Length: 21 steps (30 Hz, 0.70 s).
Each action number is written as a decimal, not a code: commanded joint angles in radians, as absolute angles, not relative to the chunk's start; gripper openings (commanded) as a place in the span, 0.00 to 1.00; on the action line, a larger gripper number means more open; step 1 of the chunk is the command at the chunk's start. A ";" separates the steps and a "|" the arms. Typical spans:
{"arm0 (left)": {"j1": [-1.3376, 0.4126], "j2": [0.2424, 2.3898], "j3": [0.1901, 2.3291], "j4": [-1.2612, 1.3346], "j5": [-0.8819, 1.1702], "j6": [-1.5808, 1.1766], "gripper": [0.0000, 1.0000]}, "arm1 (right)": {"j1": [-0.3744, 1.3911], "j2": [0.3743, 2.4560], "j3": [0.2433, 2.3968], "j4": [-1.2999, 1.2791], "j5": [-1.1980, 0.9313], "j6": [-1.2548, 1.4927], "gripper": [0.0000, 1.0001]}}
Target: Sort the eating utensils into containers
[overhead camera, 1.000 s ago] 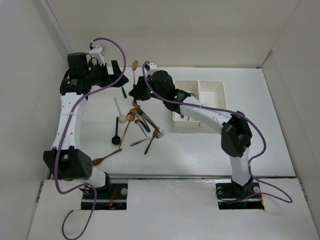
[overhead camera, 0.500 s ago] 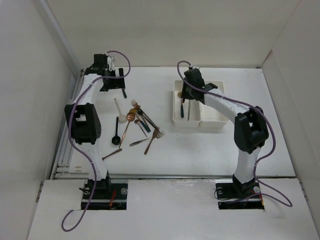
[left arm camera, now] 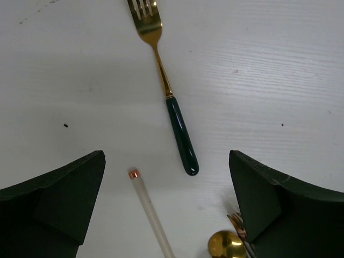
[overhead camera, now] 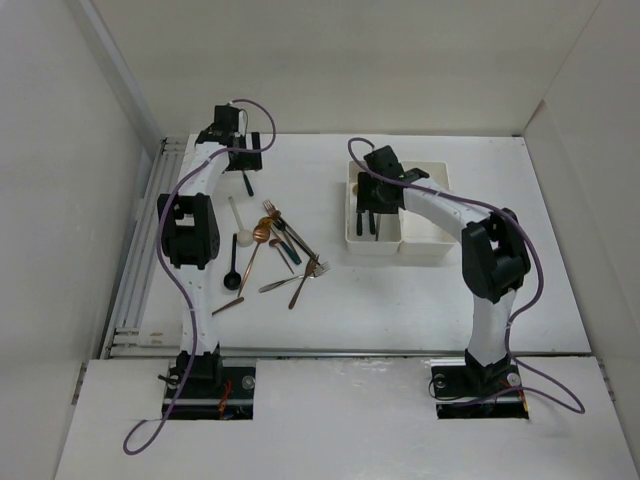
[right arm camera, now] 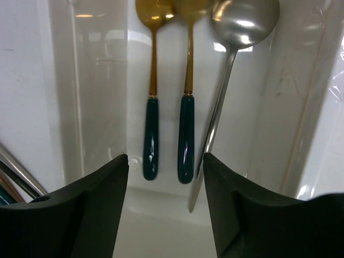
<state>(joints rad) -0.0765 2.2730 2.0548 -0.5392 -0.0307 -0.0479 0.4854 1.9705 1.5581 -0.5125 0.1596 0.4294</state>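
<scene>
Step in hand, I'd say: spoons are binned and the next pick is being set up. R gripper (right arm camera: pixel 165 161) hangs spread and empty over the left compartment of the joined white rectangular plastic bins (overhead camera: pixel 425 215). Inside lie two gold spoons w/ dark green handles (right arm camera: pixel 151 123) and a plain silver spoon (right arm camera: pixel 226 86). L gripper (left arm camera: pixel 166 155), spread wide, hovers over a gold fork w/ dark green handle (left arm camera: pixel 165 86). The fork lies flat on the white worktop (left arm camera: pixel 279 64), well left of the bins. A loose heap of mixed forks and spoons (overhead camera: pixel 275 245) also sits left of the bins. Next, prob.: L drops, straddles the handle, pinches. It's thin and flat, so go low.
</scene>
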 commanded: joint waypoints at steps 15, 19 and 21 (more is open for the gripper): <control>-0.078 2.479 2.214 -0.557 0.014 -0.097 0.80 | 0.488 1.933 1.713 -0.676 0.224 0.387 0.65; -0.078 2.491 2.214 -0.580 0.023 -0.057 0.51 | 0.479 1.924 1.759 -0.689 0.235 0.377 0.65; -0.078 2.491 2.214 -0.595 0.023 -0.057 0.33 | 0.479 1.911 1.772 -0.699 0.245 0.377 0.65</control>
